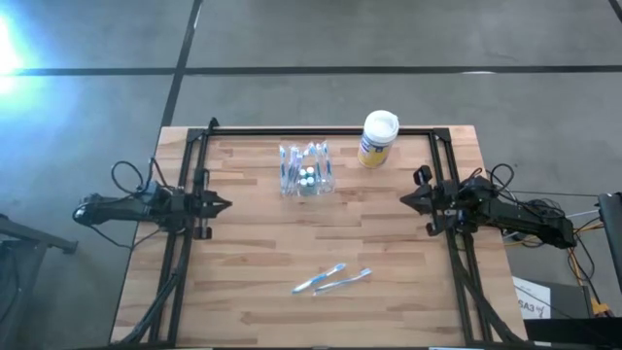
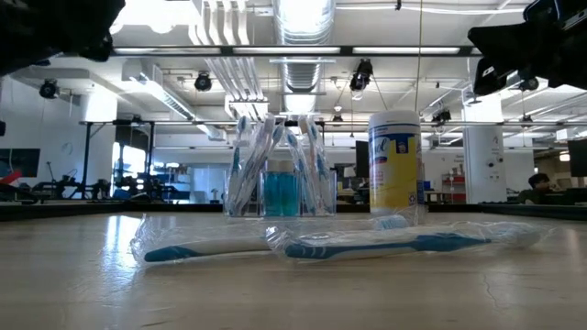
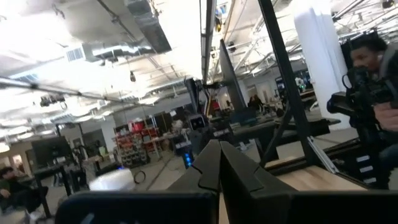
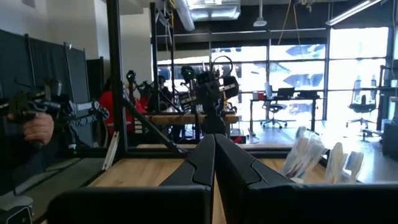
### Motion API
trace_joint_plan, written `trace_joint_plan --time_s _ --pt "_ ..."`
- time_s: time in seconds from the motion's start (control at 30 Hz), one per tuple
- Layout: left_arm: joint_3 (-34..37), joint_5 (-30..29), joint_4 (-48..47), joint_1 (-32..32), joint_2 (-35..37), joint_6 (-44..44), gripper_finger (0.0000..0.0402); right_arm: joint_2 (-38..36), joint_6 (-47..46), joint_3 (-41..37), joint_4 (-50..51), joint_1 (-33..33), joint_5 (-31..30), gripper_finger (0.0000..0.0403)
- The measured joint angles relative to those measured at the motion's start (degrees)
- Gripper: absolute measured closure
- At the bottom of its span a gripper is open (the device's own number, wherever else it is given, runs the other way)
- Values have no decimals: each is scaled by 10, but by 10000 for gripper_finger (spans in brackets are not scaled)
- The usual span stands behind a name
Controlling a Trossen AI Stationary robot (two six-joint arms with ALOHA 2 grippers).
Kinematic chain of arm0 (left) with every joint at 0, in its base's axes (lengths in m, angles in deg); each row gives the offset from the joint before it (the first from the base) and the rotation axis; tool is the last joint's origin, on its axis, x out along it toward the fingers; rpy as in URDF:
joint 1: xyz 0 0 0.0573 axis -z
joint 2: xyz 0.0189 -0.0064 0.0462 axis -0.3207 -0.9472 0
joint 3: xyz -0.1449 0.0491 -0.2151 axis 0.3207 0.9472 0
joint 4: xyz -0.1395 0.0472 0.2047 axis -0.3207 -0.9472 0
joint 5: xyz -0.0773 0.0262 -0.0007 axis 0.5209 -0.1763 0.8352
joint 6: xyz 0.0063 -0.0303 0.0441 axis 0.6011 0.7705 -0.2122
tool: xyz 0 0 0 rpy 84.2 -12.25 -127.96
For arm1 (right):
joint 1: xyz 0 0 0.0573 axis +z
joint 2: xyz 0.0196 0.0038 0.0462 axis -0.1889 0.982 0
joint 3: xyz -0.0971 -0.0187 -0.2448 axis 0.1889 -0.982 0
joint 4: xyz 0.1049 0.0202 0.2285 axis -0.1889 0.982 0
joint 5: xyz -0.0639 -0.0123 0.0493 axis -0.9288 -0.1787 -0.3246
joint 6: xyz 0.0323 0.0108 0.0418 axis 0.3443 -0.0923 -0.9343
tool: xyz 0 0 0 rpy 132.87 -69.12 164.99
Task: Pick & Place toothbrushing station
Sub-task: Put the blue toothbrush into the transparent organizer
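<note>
Both arms sit parked at the table's side edges, stretched out level, well above the table, and pointing in toward each other across the wood. The left gripper [image 1: 225, 205] is at the left edge about midway along, and its fingers [image 3: 208, 165] are pressed together with nothing between them. The right gripper [image 1: 405, 199] mirrors it at the right edge, fingers [image 4: 202, 158] together too, also empty.

Starting at the near edge: two toothbrushes [image 1: 331, 280] lie flat just right of the table's middle, side by side and roughly parallel. The low view shows what the high one doesn't, each has a blue head and handle end and sits in crinkly clear wrap [image 2: 303, 244]. Further back toward the far edge, near the middle, stands the toothbrushing station [image 1: 306, 169], a clear holder, upright. From above it's mostly glare and a few round caps, but the low view shows brushes leaning inside it and something blue [image 2: 281, 193] in the middle. Right of it, close to the far edge, is the canister [image 1: 377, 138] with yellow body and white lid, upright, apart from the holder.

In the low view the arms are just dark blobs cut off at the upper corners. The right wrist view catches several wrapped toothbrush tops of the station at its lower right. A person [image 3: 373, 93] shows beyond the table in the left wrist view, partly cut off.
</note>
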Motion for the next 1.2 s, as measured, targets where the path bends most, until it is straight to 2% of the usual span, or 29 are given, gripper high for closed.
trace_joint_plan --time_s 0.37,0.63,0.83,0.97,1.1,1.2 --pt "23 -54 -23 0 11 27 394 1 7 0 4 0 0 394" --pt "23 -59 -47 0 11 42 398 1 8 0 6 0 0 394" --pt "23 -59 -61 0 11 96 387 2 11 0 8 0 -1 394" --pt "24 -59 -61 0 10 94 381 2 13 0 8 0 -1 394" --pt "23 -86 -47 0 3 160 390 3 18 0 12 0 -1 394" --pt "15 -89 -56 4 -22 178 397 3 18 0 16 0 -1 394"
